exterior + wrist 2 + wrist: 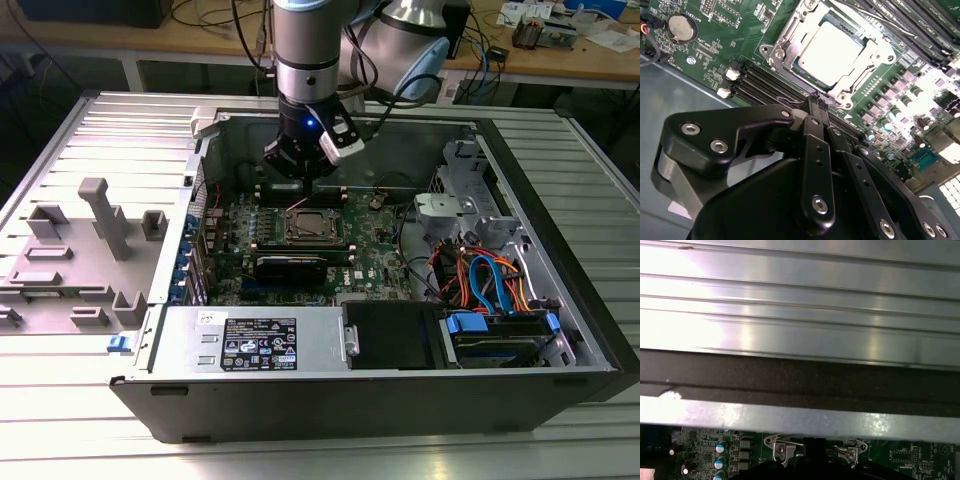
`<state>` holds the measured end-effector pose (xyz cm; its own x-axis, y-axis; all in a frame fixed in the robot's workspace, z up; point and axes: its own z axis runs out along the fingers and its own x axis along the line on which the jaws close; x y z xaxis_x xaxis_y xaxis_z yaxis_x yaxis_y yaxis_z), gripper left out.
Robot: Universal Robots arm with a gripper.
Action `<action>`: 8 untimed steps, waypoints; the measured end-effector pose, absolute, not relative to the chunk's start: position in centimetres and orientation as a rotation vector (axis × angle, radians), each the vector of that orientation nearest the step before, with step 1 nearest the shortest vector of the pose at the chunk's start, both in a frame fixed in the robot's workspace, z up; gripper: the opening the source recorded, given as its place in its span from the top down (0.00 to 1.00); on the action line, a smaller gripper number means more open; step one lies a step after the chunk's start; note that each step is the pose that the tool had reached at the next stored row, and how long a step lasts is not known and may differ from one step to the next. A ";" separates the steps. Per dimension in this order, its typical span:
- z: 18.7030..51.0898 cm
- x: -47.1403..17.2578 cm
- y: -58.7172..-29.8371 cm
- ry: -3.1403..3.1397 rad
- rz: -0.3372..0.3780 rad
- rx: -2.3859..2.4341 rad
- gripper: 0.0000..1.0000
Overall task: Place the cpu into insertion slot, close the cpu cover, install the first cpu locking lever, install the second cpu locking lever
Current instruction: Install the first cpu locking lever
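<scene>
The cpu lies flat in the insertion slot on the green board, its silver top showing bright. The cpu cover is down over it and frames it. My gripper hangs just beside one edge of the socket with its black fingers together and nothing between them. A thin wire lever runs along that edge, close to the fingertips. In the exterior view the gripper is inside the computer case, just behind the socket. The first wrist view has the gripper tip at the socket's rim.
Black memory slots flank the socket, and a coin battery sits nearby. Case walls enclose the board. A drive cage with blue and orange cables stands at the exterior view's right, and a grey fixture at its left.
</scene>
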<state>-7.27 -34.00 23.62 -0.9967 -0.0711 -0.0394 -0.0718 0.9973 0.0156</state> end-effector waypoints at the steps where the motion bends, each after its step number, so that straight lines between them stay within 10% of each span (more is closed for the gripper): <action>1: 23.6 -7.3 -34.0 3.101 0.026 -0.111 0.89; 8: 23.5 -7.3 -34.0 3.101 0.026 -0.111 0.89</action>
